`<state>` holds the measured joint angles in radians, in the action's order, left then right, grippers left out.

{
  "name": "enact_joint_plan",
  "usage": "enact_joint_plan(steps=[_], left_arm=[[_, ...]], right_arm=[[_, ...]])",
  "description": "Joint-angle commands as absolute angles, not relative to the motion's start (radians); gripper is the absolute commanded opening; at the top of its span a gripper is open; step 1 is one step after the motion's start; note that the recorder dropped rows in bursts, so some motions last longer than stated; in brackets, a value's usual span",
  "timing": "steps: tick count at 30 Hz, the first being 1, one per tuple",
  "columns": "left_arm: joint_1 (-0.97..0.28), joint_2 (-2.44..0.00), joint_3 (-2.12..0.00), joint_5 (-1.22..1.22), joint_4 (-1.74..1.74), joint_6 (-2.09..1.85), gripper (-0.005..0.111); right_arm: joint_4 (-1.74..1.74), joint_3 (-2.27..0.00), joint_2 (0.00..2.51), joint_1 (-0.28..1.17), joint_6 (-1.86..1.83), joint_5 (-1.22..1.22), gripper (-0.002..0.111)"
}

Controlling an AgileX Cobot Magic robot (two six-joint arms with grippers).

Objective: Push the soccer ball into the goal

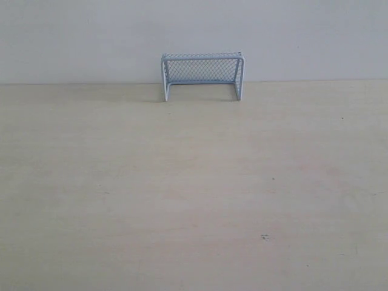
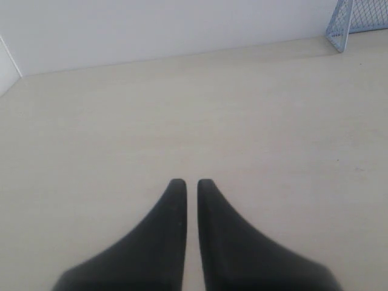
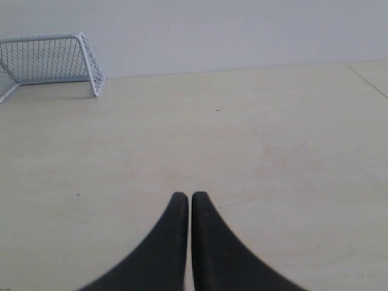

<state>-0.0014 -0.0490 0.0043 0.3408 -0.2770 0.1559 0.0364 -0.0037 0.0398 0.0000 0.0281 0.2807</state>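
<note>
A pale wooden table (image 1: 182,194) fills the lower three quarters of the exterior view, and the goal (image 1: 202,70) stands upright on it at upper centre, against the white wall (image 1: 73,36).

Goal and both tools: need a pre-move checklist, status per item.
1. The soccer ball is located: not ok, it shows in no view.
2. The goal is upright with its mouth facing the open table: ok.
3. The left tool is shut and holds nothing: ok.
4. The right tool is shut and holds nothing: ok.
5. A push line from ball to goal is set: cannot tell without the ball in view.
</note>
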Motion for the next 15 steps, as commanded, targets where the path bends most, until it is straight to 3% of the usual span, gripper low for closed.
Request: enact_joint_plan(steps=[1,15], left_arm=[[-0.009,-0.054,0.000,0.337,-0.277,0.165,0.006],[-0.009,-0.054,0.000,0.337,-0.277,0.165,0.006]], right_arm=[[0.034,0.000,0.031,0.000,0.012,0.301,0.000],[0.036,0.000,0.012,0.000,-0.010,0.334,0.000]])
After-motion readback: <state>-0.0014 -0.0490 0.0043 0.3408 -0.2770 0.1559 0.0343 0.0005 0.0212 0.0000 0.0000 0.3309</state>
